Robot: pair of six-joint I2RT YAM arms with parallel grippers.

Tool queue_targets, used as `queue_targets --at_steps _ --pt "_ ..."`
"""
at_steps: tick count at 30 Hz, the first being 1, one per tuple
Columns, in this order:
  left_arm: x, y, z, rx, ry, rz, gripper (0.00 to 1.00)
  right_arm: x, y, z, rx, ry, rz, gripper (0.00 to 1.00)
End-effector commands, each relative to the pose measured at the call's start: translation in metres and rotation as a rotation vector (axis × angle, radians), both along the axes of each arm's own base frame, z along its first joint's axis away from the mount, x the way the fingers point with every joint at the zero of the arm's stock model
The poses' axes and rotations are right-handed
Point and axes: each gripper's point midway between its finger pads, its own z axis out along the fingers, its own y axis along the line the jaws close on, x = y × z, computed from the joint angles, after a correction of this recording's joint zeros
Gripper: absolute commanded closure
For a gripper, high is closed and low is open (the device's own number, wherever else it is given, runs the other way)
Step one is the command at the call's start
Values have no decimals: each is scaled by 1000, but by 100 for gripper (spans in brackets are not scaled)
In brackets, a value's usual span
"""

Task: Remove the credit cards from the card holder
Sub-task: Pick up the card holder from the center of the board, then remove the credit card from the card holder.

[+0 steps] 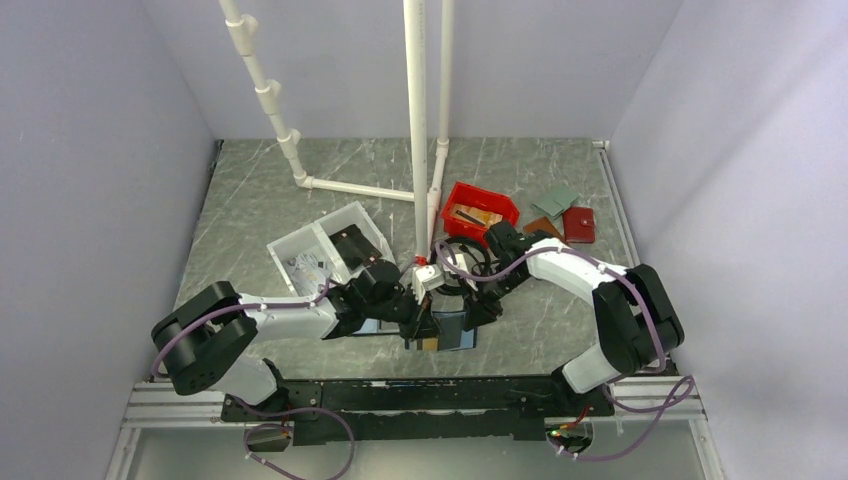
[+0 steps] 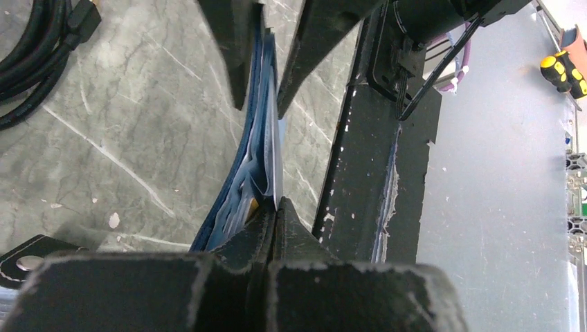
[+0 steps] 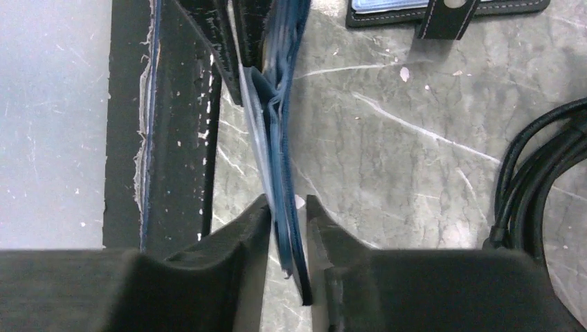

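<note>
The navy-blue card holder (image 1: 452, 333) is held low over the table's near edge, between both grippers. In the left wrist view it stands edge-on (image 2: 262, 131), its light-blue inside showing. My left gripper (image 2: 277, 205) is shut on its near edge. A gold-orange sliver of the credit cards (image 2: 250, 205) peeks out beside the left fingers and also shows from above (image 1: 430, 343). My right gripper (image 3: 287, 205) has its jaws drawn in on the opposite edge of the card holder (image 3: 277, 124), with only a thin gap at one fingertip.
A black-edged folio (image 3: 443, 10) lies on the table just left of the holder. Coiled black cables (image 1: 468, 262) sit behind the grippers. A red bin (image 1: 480, 212), a white bin (image 1: 325, 250), small wallets (image 1: 578, 225) and white pipes (image 1: 418, 150) stand farther back. The black base rail (image 1: 400, 395) runs close below.
</note>
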Motion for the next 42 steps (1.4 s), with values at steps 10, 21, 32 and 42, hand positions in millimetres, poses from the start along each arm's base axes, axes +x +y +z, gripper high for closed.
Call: queue_targets --at_steps 10,21,32,42 --pt "-2 -11 17 -212 80 -5 93 5 15 20 50 60 1 100" --pt "-1 -6 16 -281 159 3 95 11 14 14 8 83 -31 100" --pt "-9 -1 21 -314 191 -29 92 14 13 10 -17 94 -55 100" --pt "-9 1 20 -316 211 -30 91 16 12 6 -39 102 -69 100"
